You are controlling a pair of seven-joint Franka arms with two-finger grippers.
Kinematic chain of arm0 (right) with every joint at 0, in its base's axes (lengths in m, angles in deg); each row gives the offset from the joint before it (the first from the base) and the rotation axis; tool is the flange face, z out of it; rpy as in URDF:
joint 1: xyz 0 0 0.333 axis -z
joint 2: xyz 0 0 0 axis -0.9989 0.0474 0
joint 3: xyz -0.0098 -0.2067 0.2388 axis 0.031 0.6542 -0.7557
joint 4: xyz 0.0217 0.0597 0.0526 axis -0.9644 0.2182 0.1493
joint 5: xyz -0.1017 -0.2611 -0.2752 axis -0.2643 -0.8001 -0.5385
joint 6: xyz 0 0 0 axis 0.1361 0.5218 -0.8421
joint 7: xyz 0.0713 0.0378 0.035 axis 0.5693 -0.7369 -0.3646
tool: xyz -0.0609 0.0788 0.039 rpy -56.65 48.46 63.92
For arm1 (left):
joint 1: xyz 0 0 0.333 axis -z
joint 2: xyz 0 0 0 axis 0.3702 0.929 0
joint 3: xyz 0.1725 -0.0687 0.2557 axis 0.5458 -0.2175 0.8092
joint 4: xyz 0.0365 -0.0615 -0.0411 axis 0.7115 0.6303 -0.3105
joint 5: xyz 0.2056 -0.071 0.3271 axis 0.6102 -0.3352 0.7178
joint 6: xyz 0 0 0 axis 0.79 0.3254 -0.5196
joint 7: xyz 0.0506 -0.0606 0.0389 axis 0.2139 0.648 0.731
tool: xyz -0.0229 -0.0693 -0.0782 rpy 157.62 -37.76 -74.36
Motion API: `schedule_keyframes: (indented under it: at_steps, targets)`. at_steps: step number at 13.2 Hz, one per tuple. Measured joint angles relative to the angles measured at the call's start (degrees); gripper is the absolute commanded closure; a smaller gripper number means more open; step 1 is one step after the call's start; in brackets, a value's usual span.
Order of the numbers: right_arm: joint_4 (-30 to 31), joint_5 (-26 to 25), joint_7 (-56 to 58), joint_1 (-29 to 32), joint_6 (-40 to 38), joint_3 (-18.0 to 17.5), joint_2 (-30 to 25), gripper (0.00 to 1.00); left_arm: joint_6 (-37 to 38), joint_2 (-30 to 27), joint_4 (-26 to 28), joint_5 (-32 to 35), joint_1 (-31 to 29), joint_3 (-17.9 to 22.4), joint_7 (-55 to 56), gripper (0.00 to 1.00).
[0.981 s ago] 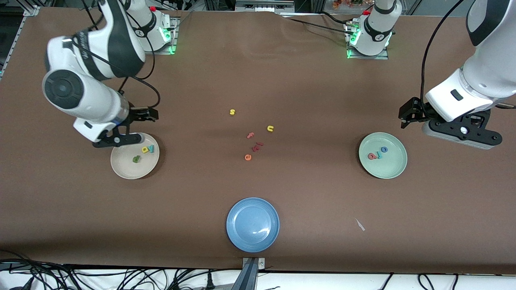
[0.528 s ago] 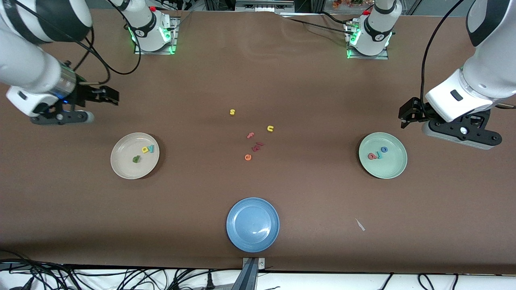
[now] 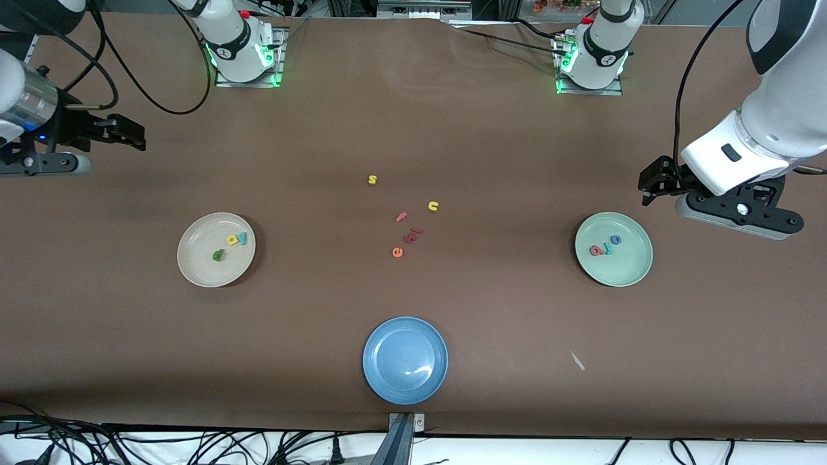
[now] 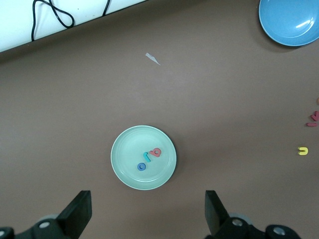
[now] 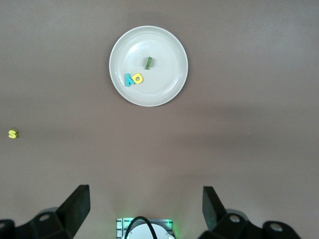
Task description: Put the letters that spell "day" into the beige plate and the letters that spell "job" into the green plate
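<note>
Spelling "s" and "u", yellow letters lie loose.

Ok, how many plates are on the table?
3: the beige plate toward the right arm's end, the green plate toward the left arm's end, the blue plate nearest the front camera.

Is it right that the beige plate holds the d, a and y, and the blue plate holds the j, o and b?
Not quite. The j, o and b lie in the green plate, as the left wrist view shows; the blue plate holds nothing. The d, a and y are in the beige plate.
</note>
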Motion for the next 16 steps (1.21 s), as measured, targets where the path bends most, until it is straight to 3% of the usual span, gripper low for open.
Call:
schedule_keyframes:
  at_steps: [16]
  targets:
    - [-0.23,0.89,0.23,-0.08,5.85,-0.07,0.15,0.0,0.02,0.01,0.0,0.0,0.11,-0.02,0.0,0.0]
